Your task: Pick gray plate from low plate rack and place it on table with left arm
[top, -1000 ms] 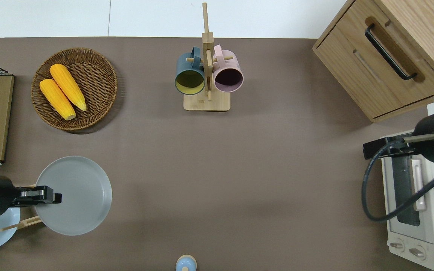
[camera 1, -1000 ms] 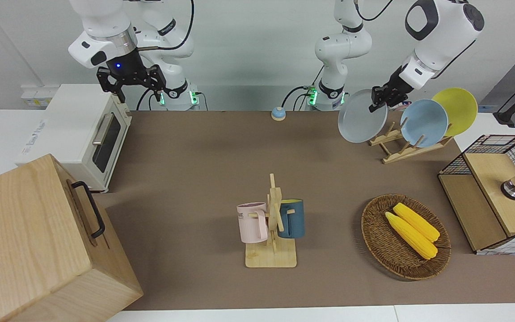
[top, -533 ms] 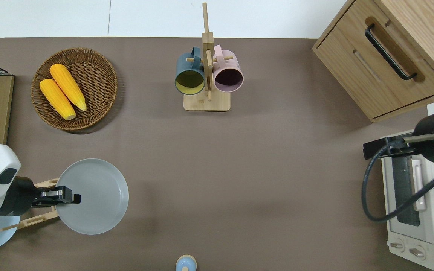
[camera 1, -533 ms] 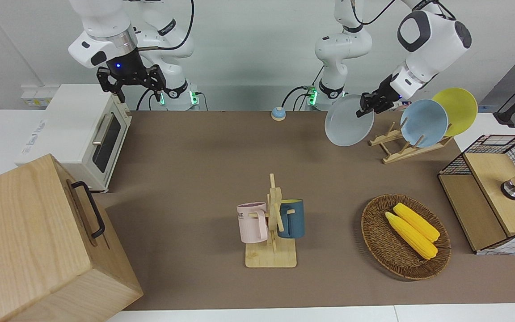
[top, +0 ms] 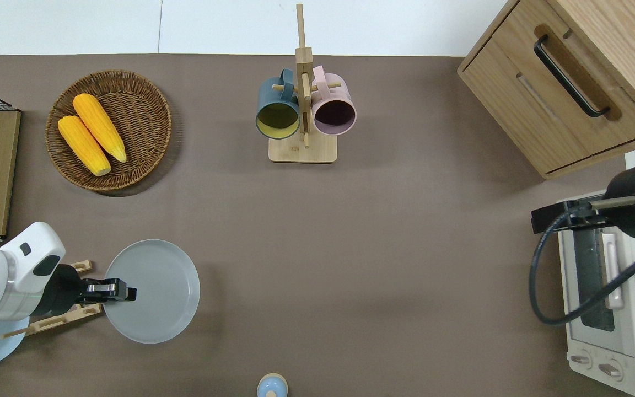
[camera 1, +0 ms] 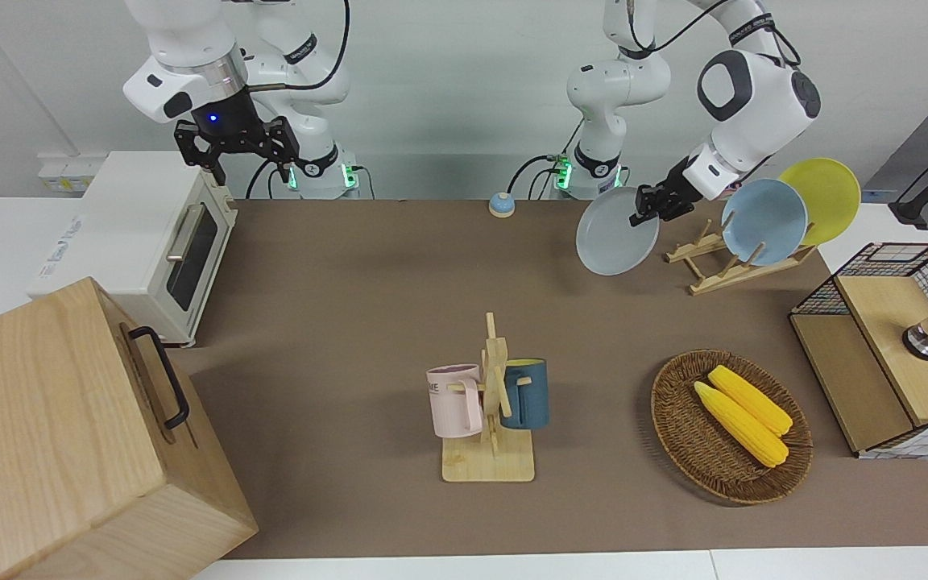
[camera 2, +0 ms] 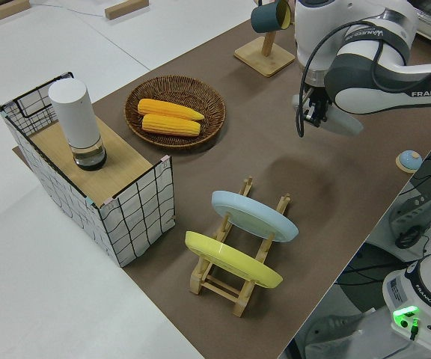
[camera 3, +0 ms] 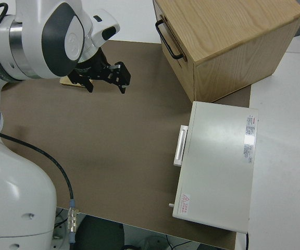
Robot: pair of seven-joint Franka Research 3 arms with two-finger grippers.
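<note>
My left gripper (camera 1: 648, 205) is shut on the rim of the gray plate (camera 1: 615, 232) and holds it tilted in the air. In the overhead view the gripper (top: 124, 292) and plate (top: 155, 292) are over bare table (top: 350, 248), just beside the low plate rack (top: 58, 320) toward the right arm's end. The rack (camera 1: 722, 270) holds a sky-blue plate (camera 1: 764, 221) and a yellow plate (camera 1: 822, 197). My right arm is parked, its gripper (camera 1: 250, 176) open and empty.
A mug tree (camera 1: 490, 403) with two mugs stands mid-table. A wicker basket (camera 1: 673, 419) holds two corn cobs. A wire-sided box (camera 1: 891, 346), a toaster oven (camera 1: 142, 242), a wooden cabinet (camera 1: 69, 435) and a small blue bell (camera 1: 501, 205) line the edges.
My left gripper has carried the gray plate away from the rack toward the right arm's end of the table and a little lower. The right arm has not moved.
</note>
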